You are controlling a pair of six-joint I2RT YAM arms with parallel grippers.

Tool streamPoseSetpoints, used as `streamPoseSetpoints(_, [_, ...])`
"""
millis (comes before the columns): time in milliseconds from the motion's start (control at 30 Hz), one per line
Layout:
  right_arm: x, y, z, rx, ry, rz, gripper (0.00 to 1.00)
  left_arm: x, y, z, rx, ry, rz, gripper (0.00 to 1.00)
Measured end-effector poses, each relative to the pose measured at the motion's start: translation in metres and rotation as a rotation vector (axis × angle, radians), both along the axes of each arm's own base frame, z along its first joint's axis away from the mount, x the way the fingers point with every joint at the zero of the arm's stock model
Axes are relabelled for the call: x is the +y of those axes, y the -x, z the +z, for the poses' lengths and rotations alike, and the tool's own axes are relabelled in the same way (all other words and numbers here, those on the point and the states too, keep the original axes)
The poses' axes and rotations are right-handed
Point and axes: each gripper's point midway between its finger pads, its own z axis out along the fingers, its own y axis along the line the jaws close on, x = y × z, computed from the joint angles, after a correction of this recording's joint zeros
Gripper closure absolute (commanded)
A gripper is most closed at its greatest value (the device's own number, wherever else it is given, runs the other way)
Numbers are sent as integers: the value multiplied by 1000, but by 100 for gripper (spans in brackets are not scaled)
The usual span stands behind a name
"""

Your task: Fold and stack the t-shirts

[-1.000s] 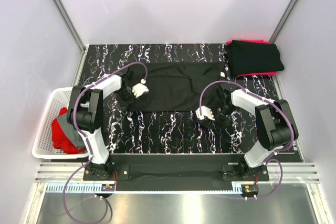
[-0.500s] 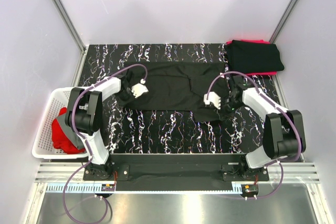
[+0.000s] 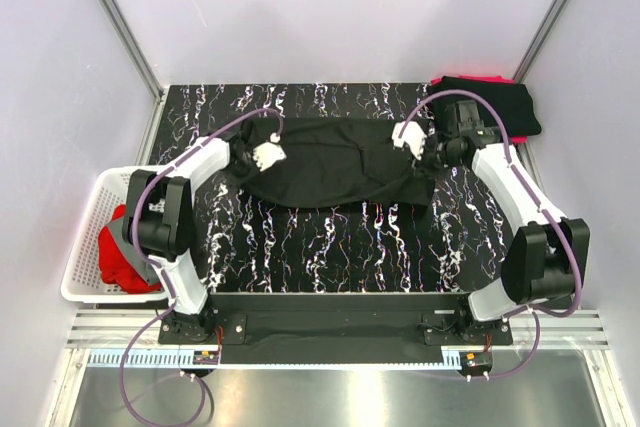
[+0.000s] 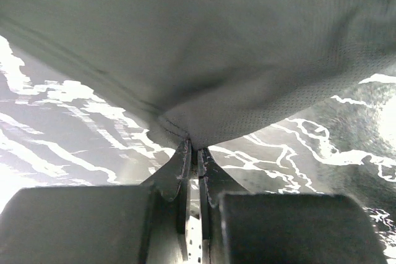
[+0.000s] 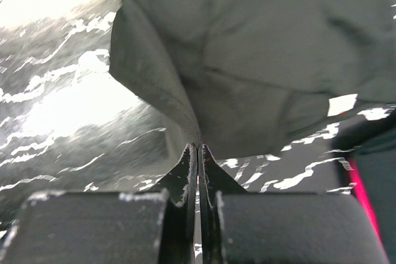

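1. The left gripper has its jaws pressed together on a pinch of hem of the soft black cloth t-shirt. In the left wrist view the cloth rises from the fingertips and fills the upper frame, so the rest of the shirt is cut off there.
2. The right gripper is likewise clamped narrow on the same shirt's edge, and a ridge of cloth climbs away from it.
3. Between the two grippers the shirt stretches as a band over the far half of the black, white-veined marble-patterned counter. Its near edge sags in a curve. Sleeves and collar cannot be made out, nor whether that edge touches the counter.
4. Just beyond the right gripper, in the far right corner, a folded black t-shirt lies on a red folded t-shirt, of which only the rim shows.
5. Well left of the left gripper, at the counter's near left corner, a white slatted plastic basket holds a crumpled red t-shirt and grey cloth, partly hidden by the left arm.
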Motion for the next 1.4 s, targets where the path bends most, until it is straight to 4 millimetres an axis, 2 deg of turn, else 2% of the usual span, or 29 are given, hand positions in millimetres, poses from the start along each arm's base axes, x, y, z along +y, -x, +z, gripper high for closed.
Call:
streamPoseSetpoints(133, [2, -19, 13, -30, -25, -29, 100, -4, -14, 18, -57, 13, -2, 100])
streamPoseSetpoints(433, [-1, -50, 28, -60, -57, -92, 100, -6, -23, 28, -79, 15, -2, 100])
streamPoseSetpoints(733, [0, -96, 42, -112, -95, -150, 100, -11, -66, 49, -164, 26, 25, 100])
streamPoseSetpoints(1000, [3, -138, 31, -122, -118, -198, 100, -4, -96, 37, -170, -21, 96, 100])
streamPoseSetpoints(1167, [4, -164, 22, -125, -132, -240, 100, 0, -102, 23, -148, -43, 133, 100])
streamPoseSetpoints(1400, [4, -202, 15, -144, -156, -300, 100, 3, -120, 25, -176, -52, 184, 100])
